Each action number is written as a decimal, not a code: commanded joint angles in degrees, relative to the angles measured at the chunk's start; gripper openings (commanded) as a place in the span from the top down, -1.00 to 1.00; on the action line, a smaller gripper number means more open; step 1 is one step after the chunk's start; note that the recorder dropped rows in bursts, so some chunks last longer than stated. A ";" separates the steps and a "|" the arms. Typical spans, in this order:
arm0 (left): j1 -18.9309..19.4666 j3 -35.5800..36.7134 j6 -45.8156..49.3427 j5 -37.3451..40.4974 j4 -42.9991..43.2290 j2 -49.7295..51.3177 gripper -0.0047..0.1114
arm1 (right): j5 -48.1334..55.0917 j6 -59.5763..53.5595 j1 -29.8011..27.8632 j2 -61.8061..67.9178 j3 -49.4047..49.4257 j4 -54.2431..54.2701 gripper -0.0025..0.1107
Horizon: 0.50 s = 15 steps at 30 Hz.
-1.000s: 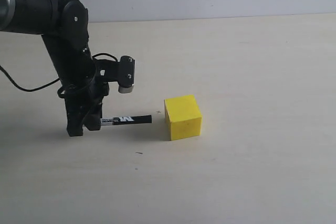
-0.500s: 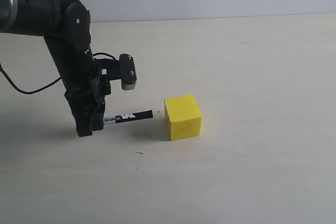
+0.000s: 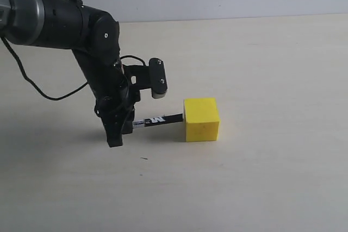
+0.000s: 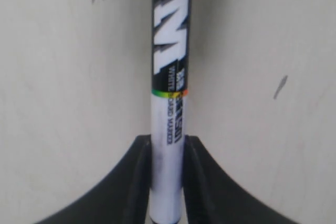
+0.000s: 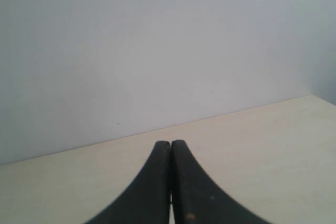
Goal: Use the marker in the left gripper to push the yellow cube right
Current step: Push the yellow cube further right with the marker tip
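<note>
Right gripper [image 5: 170, 144]: two black curved fingers [image 5: 149, 187] pressed together at the tips, inner edges meeting along most of their visible length, with only a hairline pale slit showing between them nearer the wrist. Finger surfaces are matte, and one carries a small pale speck. Beyond the tips lies a pale beige table [image 5: 262, 150] with a smooth, even surface. At its far edge a plain light grey wall [image 5: 157, 40] meets the table in a straight line. A few faint dark specks noted on the wall
</note>
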 commanded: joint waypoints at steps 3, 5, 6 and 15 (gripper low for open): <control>2.85 -0.35 -0.89 6.01 5.01 0.03 0.92 | -0.19 -0.14 -0.21 -0.38 0.26 -0.06 0.96; 3.21 -0.35 -0.89 6.51 5.82 0.03 0.92 | -0.19 -0.14 -0.21 -0.38 0.26 -0.06 0.96; 3.19 -0.35 -0.79 6.51 5.82 0.03 0.92 | -0.19 -0.14 -0.21 -0.38 0.26 -0.06 0.96; 3.19 -2.31 3.65 6.21 3.31 0.03 0.92 | -0.19 -0.14 -0.21 -0.38 0.26 -0.06 0.96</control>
